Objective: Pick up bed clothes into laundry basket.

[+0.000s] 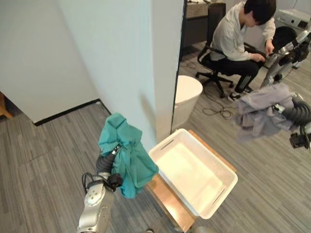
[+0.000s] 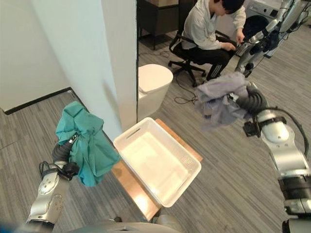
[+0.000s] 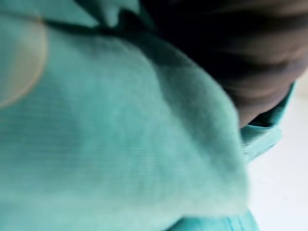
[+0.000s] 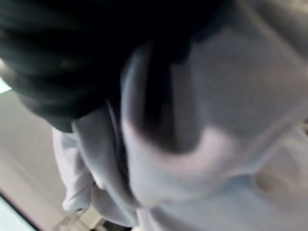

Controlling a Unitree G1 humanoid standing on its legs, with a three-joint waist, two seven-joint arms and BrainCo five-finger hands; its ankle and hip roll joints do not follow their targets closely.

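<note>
A teal garment (image 1: 127,155) hangs draped over my left hand (image 1: 104,162), raised just left of the white laundry basket (image 1: 210,156); the same teal cloth (image 3: 120,144) covers the left wrist view. A grey garment (image 2: 221,99) is bunched over my right hand (image 2: 251,103), held high to the right of and beyond the basket; in the right wrist view the grey cloth (image 4: 231,144) lies close against the dark cover. The basket sits with nothing in it on a low wooden stand (image 1: 167,201) between both arms.
A white wall corner (image 1: 141,63) stands right behind the basket, with a white round bin (image 1: 187,94) beside it. Beyond it, a person (image 1: 238,39) sits on a black office chair, working on another robot's arm (image 1: 286,53). Grey plank floor lies all around.
</note>
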